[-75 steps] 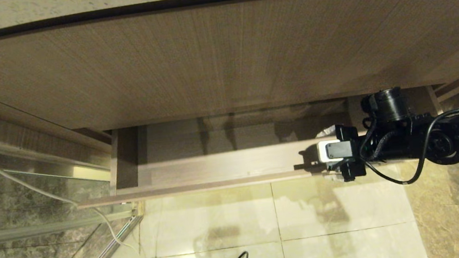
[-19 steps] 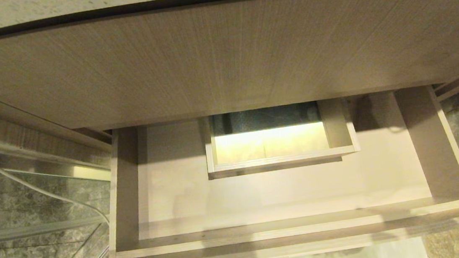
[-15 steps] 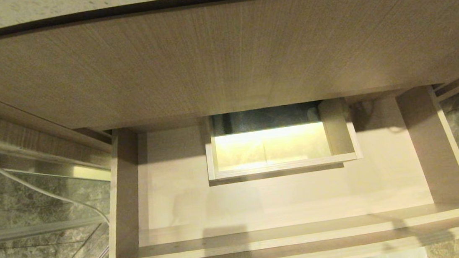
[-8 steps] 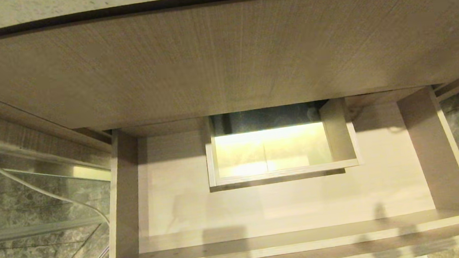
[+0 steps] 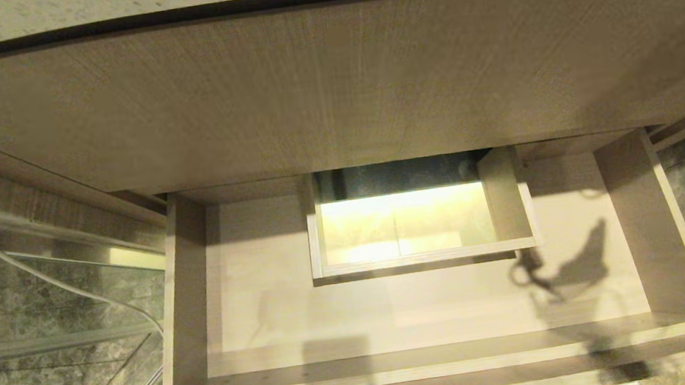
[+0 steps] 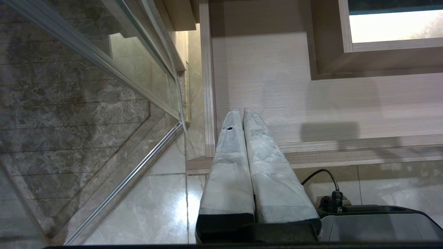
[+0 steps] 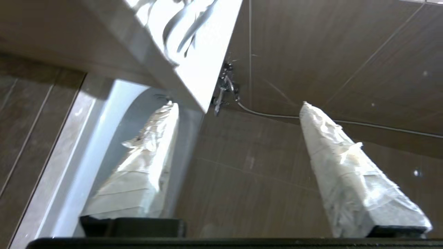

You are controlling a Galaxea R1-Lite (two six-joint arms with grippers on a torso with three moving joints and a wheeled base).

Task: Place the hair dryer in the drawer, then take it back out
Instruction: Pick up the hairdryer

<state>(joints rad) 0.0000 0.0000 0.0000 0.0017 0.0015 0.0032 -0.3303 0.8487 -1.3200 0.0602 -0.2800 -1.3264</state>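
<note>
The drawer (image 5: 396,363) stands pulled out, pale wood-grain, its floor bare around the boxed rectangular cutout (image 5: 424,257). No hair dryer shows in any view. Neither arm appears in the head view; only an arm-shaped shadow (image 5: 576,267) lies on the drawer floor at the right. In the left wrist view my left gripper (image 6: 242,110) is shut with nothing between its fingers, hanging over the drawer's (image 6: 311,103) front left corner. My right gripper (image 7: 239,103) is open and empty, facing a brown tiled wall beside a white ledge (image 7: 193,52).
A tall wood-grain panel (image 5: 332,80) overhangs the drawer's back. A glass panel (image 5: 47,321) and a thin white cable (image 5: 43,278) stand to the left. A thin pale cord (image 7: 346,121) runs along the brown wall. Glossy floor tiles (image 6: 138,207) lie below the drawer front.
The drawer, almost closed five seconds ago with my right gripper at its front, now stands far out. The right arm has left the head view. An arm-shaped shadow has just appeared on the floor.
</note>
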